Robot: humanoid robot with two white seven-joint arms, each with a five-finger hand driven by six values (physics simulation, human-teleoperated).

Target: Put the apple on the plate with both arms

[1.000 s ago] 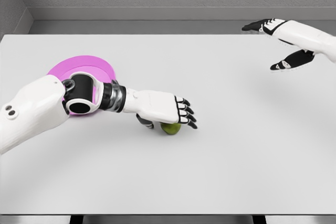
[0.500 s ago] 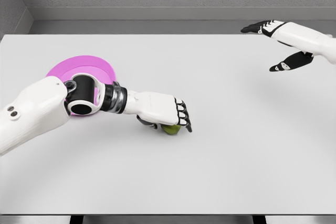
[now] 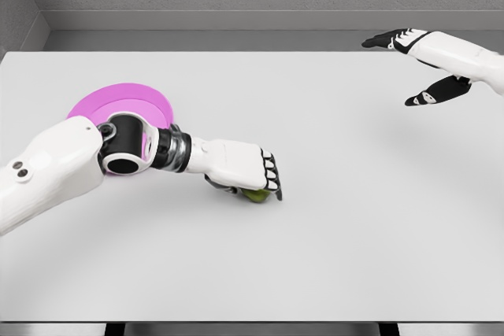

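Left hand (image 3: 240,169) curled down over the apple (image 3: 255,194) at frame centre-left, grip looked shallow; risk: apple rolling free before reaching the plate (image 3: 118,104) at left.

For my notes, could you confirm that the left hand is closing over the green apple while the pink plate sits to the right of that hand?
Not quite: the head view shows the pink plate to the left of the left hand, behind its forearm. The hand does curl over the green apple.
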